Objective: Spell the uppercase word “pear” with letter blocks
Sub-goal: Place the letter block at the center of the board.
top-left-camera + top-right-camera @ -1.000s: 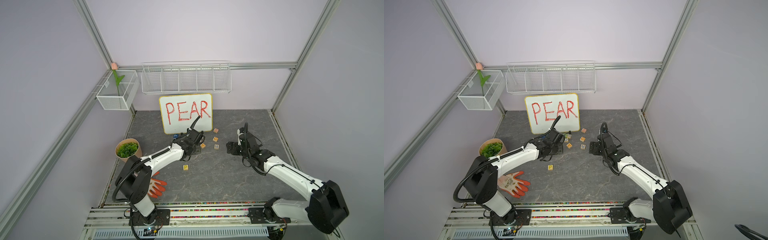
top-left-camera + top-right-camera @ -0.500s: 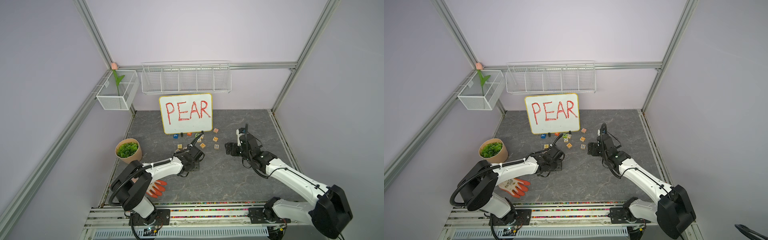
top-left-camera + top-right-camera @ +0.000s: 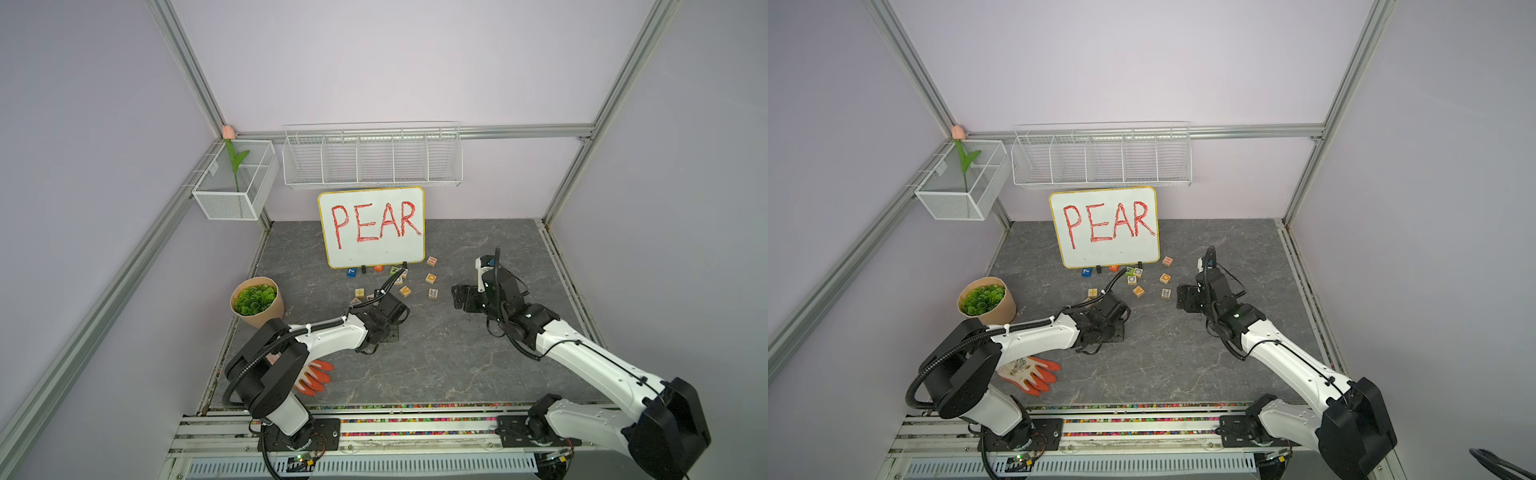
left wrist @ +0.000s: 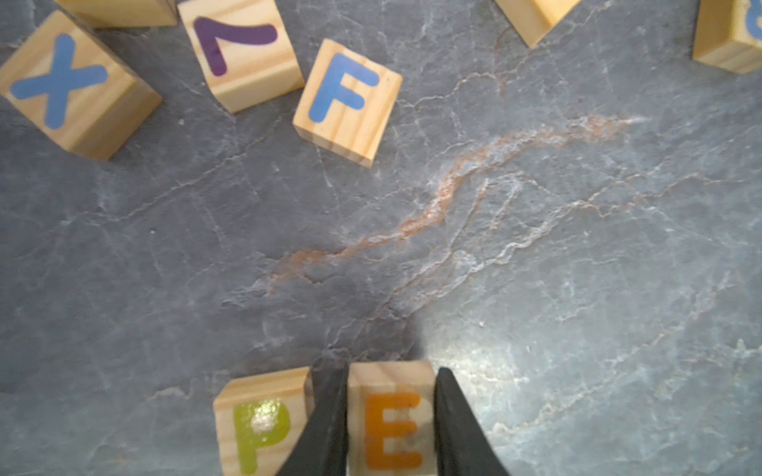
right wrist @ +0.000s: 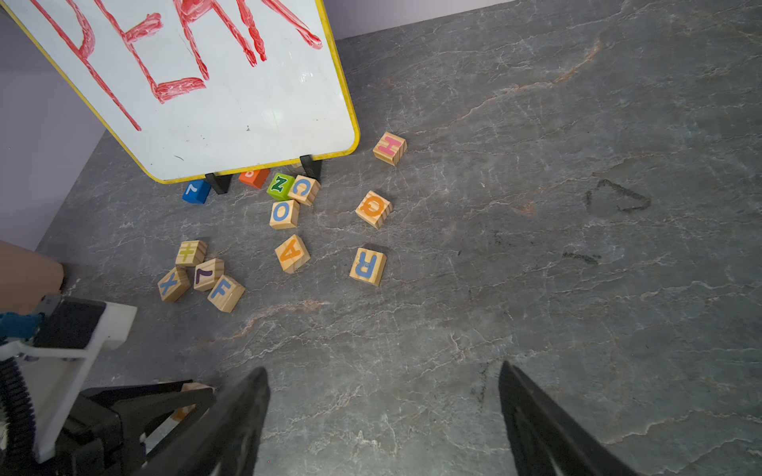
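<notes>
In the left wrist view my left gripper (image 4: 391, 371) is shut on the orange E block (image 4: 391, 420). The green P block (image 4: 259, 424) sits right beside it, with one finger between the two. In both top views that gripper (image 3: 384, 328) is low over the mat, and the arm hides both blocks. The orange A block (image 5: 292, 253) and the blue R block (image 5: 367, 266) lie loose farther back, A (image 3: 405, 291) to the left of R (image 3: 433, 293). My right gripper (image 5: 382, 368) is open over bare mat, to the right of R (image 3: 1166, 293).
A yellow-rimmed whiteboard (image 3: 372, 226) reading PEAR stands at the back, with several other blocks scattered before it, among them X (image 4: 62, 78), F (image 4: 346, 101) and H (image 5: 389, 147). A potted plant (image 3: 257, 301) and an orange glove (image 3: 316, 376) lie at the left.
My left gripper has come forward from the blocks near the whiteboard, carrying the E block to beside the P block. The right arm has shifted only slightly.
</notes>
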`<state>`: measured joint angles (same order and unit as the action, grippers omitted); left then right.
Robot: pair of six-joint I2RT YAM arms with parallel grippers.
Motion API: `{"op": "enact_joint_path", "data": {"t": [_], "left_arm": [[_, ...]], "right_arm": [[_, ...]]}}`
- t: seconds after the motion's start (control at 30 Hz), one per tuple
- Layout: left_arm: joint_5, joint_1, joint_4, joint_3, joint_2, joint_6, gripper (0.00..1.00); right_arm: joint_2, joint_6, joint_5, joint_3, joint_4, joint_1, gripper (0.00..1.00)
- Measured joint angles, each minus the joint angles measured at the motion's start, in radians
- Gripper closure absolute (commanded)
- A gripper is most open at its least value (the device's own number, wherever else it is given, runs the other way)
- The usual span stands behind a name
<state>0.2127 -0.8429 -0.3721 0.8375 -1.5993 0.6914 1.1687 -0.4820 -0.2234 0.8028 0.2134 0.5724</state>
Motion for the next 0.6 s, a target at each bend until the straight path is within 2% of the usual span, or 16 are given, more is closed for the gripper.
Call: {"op": "enact_joint_path", "data": {"t": [0.2,0.6], "left_arm": [[0.002,0.000,-0.010,0.000,-0.016,0.014,0.70],[0.005,0.000,-0.023,0.000,-0.016,0.034,0.60]], "right_arm": [[0.002,0.000,0.000,0.000,0.000,0.002,0.11],[0.021,0.000,0.000,0.000,0.000,0.006,0.11]]}}
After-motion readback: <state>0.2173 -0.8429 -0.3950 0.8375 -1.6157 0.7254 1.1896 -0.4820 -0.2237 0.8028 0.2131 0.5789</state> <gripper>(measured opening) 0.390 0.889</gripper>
